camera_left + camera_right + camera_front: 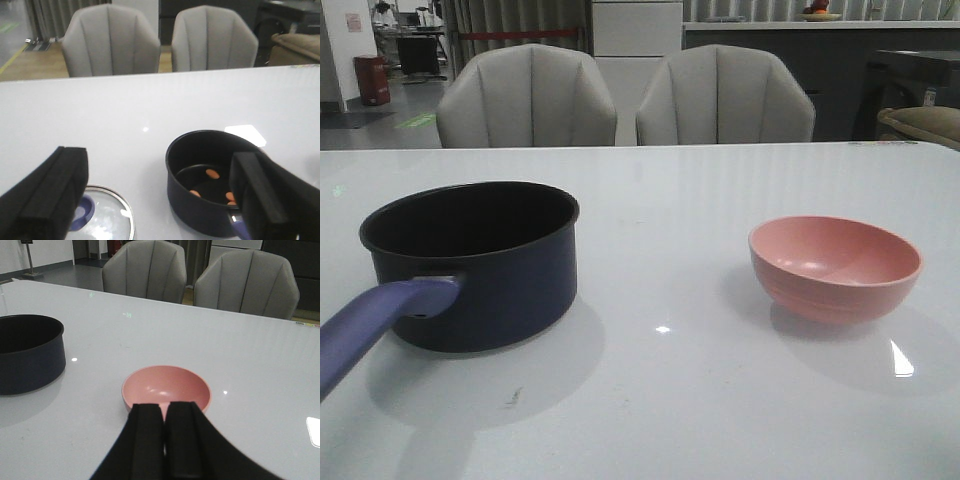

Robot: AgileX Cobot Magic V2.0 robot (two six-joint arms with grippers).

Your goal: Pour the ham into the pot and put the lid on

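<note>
The dark navy pot [480, 265] stands on the left of the table, its purple-blue handle [375, 325] pointing toward me. In the left wrist view the pot [200, 200] holds several orange-pink ham pieces [212, 173] on its black bottom. The glass lid [107, 215] with its blue knob [82, 212] lies flat on the table beside the pot. My left gripper [160, 195] is open and empty above the lid and pot. My right gripper [165, 412] is shut and empty, just short of the empty pink bowl [166, 389]. Neither gripper shows in the front view.
The pink bowl [835, 265] stands on the right of the white table [660, 400]. Two grey chairs [530, 100] stand behind the far edge. The pot also shows at the edge of the right wrist view [30, 355].
</note>
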